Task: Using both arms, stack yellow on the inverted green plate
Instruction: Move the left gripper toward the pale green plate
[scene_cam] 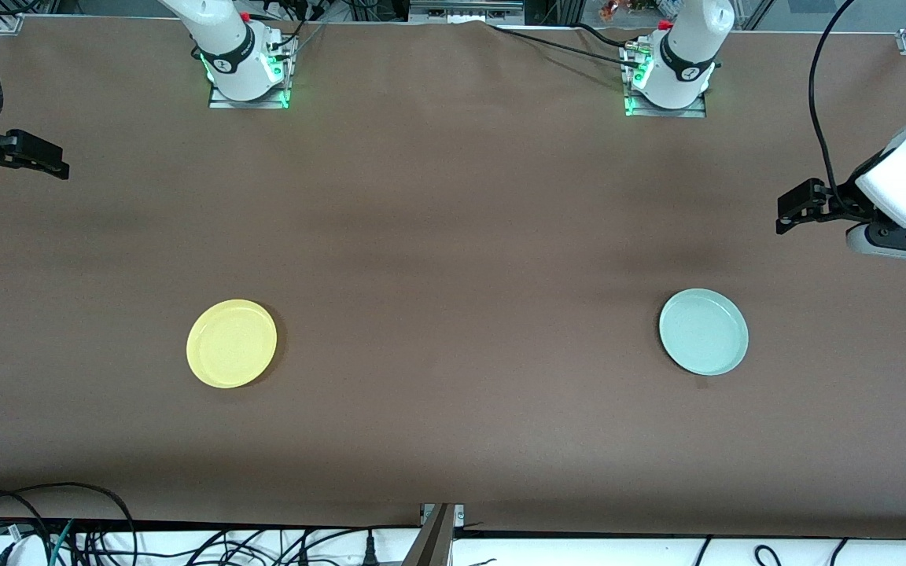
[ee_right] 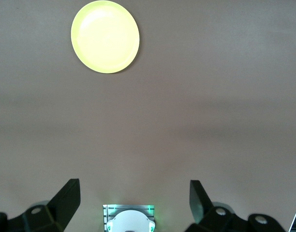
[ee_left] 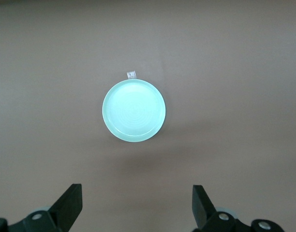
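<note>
The yellow plate (scene_cam: 231, 343) lies rim up on the brown table toward the right arm's end; it also shows in the right wrist view (ee_right: 105, 36). The pale green plate (scene_cam: 703, 331) lies hollow side down toward the left arm's end, about as near to the front camera as the yellow one; it also shows in the left wrist view (ee_left: 134, 110). My left gripper (scene_cam: 787, 211) (ee_left: 137, 191) hangs open and empty, high over the table's edge at its end. My right gripper (scene_cam: 56, 163) (ee_right: 134, 186) hangs open and empty, high over the edge at its end.
A tiny white tag (ee_left: 131, 74) lies on the cloth right beside the green plate. The arm bases (scene_cam: 247, 79) (scene_cam: 665, 86) stand at the edge farthest from the front camera. Cables (scene_cam: 68, 534) lie past the table's near edge.
</note>
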Motion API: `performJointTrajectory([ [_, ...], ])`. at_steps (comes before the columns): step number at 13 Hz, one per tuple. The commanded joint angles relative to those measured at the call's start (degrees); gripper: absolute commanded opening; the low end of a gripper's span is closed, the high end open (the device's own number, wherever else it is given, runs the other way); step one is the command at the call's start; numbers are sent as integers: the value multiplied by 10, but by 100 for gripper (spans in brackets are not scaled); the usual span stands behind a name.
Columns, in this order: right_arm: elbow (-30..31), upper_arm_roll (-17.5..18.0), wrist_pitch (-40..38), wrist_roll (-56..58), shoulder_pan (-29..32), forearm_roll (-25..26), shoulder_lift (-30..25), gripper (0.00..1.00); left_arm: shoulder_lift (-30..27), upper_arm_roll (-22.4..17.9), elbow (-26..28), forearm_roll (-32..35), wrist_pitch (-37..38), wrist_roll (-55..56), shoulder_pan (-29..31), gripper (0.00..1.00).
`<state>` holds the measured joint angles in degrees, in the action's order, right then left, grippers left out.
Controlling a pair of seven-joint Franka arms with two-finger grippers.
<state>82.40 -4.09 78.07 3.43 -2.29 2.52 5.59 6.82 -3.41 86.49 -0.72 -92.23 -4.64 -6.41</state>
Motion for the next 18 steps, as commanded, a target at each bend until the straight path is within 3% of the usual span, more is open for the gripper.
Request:
performJointTrajectory([
  [1,-15,1,1,-2,4,3,9,100,5,3,-16,1,0,0,-4,100],
  [4,-15,1,3,-2,4,3,11,100,48,2,-16,18,1,4,-15,100],
  [6,-15,1,12,-2,4,3,13,100,133,-1,-26,29,15,1,-10,100],
  [11,-15,1,12,-1,4,4,13,100,139,-3,-29,41,-14,-12,6,100],
  [14,-15,1,8,0,4,5,10,100,170,1,-27,14,-63,-98,62,100],
  [18,-15,-7,10,0,4,4,11,100,195,-3,30,13,-151,-42,83,100],
])
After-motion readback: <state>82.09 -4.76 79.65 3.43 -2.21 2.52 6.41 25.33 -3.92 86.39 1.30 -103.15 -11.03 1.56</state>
